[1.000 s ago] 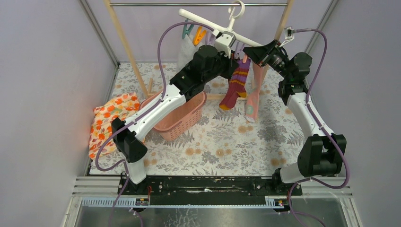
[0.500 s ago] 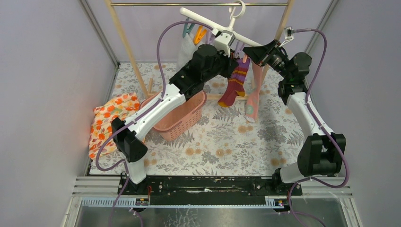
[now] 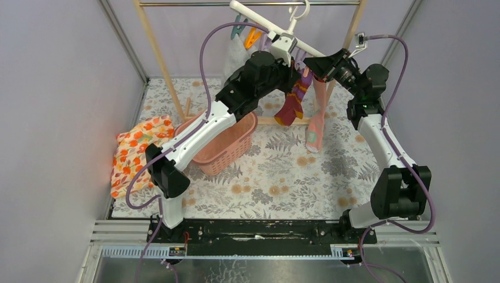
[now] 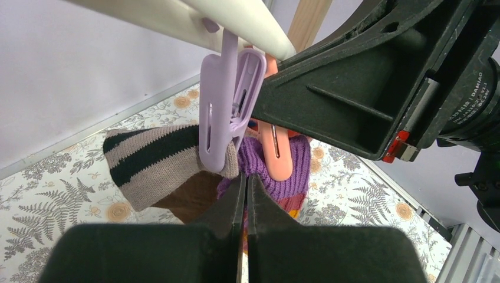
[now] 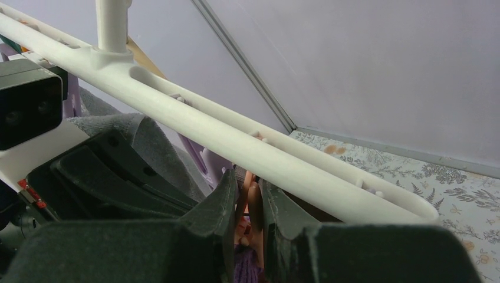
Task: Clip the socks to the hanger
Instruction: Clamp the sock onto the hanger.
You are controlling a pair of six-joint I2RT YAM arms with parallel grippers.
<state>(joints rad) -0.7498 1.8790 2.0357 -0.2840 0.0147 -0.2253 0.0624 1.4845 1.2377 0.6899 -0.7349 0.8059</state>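
Progress late: brown sock (image 4: 150,156) is bitten by lilac clip (image 4: 227,112) and pink sock (image 3: 316,115) hangs below hanger (image 3: 259,20), both look done; purple sock (image 3: 296,94) not clearly clipped. Left gripper (image 4: 246,180) is pinched fully together, seemingly on its cuff since purple knit sits at the tips, just under orange clip (image 4: 277,156). Right gripper (image 5: 249,186) is narrow, squeezing that orange clip from both sides. Can't tell if cuff is inside the clip mouth. Left, my guess: seat cuff, release clip, let go. Sock hangs under the bar's right half, long axis near vertical, cuff up, foot end down, slanting slightly toward the left arm's side
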